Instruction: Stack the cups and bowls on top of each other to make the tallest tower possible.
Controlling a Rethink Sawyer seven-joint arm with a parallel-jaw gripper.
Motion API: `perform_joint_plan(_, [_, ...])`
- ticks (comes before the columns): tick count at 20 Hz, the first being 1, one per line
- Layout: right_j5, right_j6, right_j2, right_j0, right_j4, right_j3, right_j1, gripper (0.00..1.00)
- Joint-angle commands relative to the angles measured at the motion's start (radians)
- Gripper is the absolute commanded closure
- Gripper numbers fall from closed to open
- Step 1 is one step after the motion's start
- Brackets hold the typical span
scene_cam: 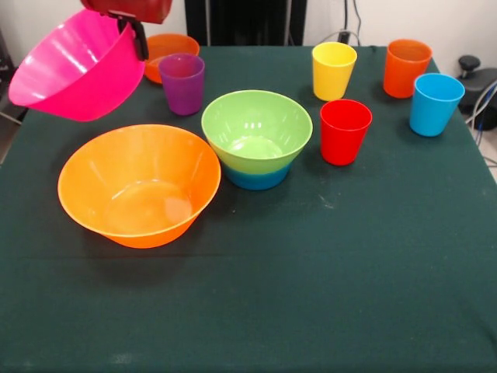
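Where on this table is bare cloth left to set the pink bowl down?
Bare: the whole near strip of the table below the large orange bowl and red cup. Crowded: the far half, from the purple cup to the blue cup.

The green bowl [256, 128] sits upright, nested in the blue bowl [256, 179]. Left of it: large orange bowl [138, 185], purple cup [182, 82], small orange bowl [171, 48], and the tilted, raised pink bowl [78, 66], seemingly gripped. Right: red cup [345, 130], yellow cup [334, 70], orange cup [406, 67], light blue cup [435, 103].
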Motion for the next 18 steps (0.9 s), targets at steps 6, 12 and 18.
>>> perform_joint_plan(6, [0.086,0.015,-0.016,0.076,0.048,0.035,-0.035,1.0])
perform_joint_plan(12, [0.089,0.029,-0.026,0.091,0.067,0.05,-0.051,1.0])
perform_joint_plan(18, [0.082,0.045,-0.035,0.106,0.089,0.075,-0.072,1.0])
